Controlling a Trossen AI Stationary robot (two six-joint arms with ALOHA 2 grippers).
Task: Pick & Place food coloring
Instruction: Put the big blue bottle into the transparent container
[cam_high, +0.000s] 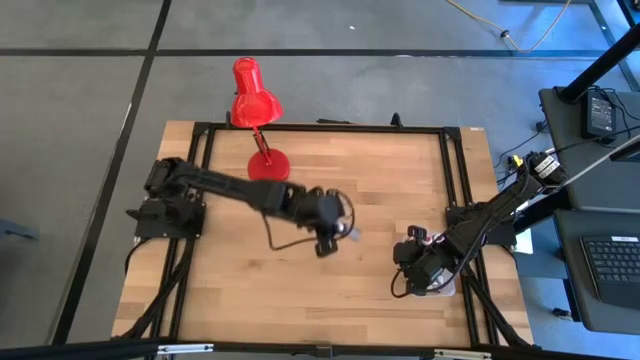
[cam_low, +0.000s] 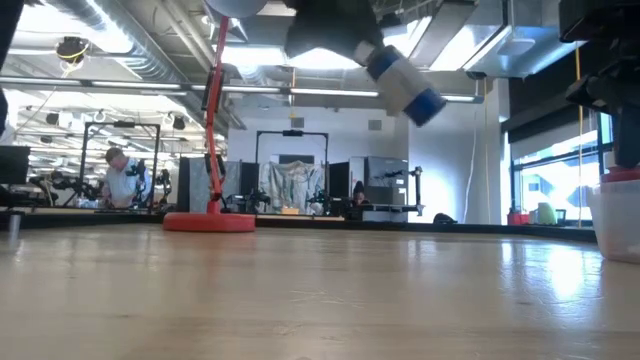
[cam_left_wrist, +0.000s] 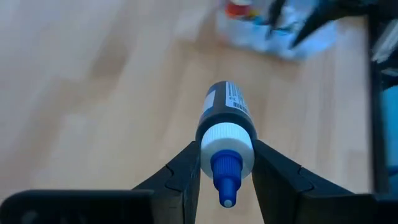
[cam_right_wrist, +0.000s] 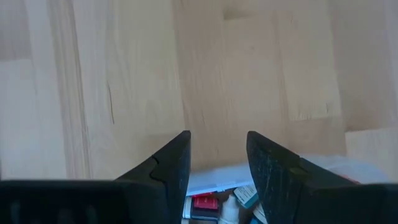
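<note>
My left gripper (cam_high: 335, 238) is over the middle of the table, shut on one food coloring bottle (cam_left_wrist: 225, 115) with a dark body, a white label, a white collar and a blue tip. The bottle also shows high above the table in the low view (cam_low: 403, 82). My right gripper (cam_right_wrist: 217, 163) is open and empty at the table's right, just above a clear tub (cam_right_wrist: 208, 185). Several more food coloring bottles (cam_right_wrist: 205, 204) lie in the tub. In the left wrist view the tub (cam_left_wrist: 280, 31) lies ahead of the held bottle. My left gripper pinches the bottle at its white collar (cam_left_wrist: 227, 142), between the two fingers (cam_left_wrist: 186, 165). The fingers come from the table's left, slanting down. The blue tip (cam_left_wrist: 225, 177) points back toward the wrist and the body sticks out past the fingertips. The bottle is tilted and clear of the table.
A red desk lamp (cam_high: 255, 100) stands on its round base (cam_high: 268, 165) at the table's far side, left of the middle. The clear tub also shows in the low view (cam_low: 618, 220), at the right edge. Bare wood (cam_high: 300, 290) lies between the arms.
</note>
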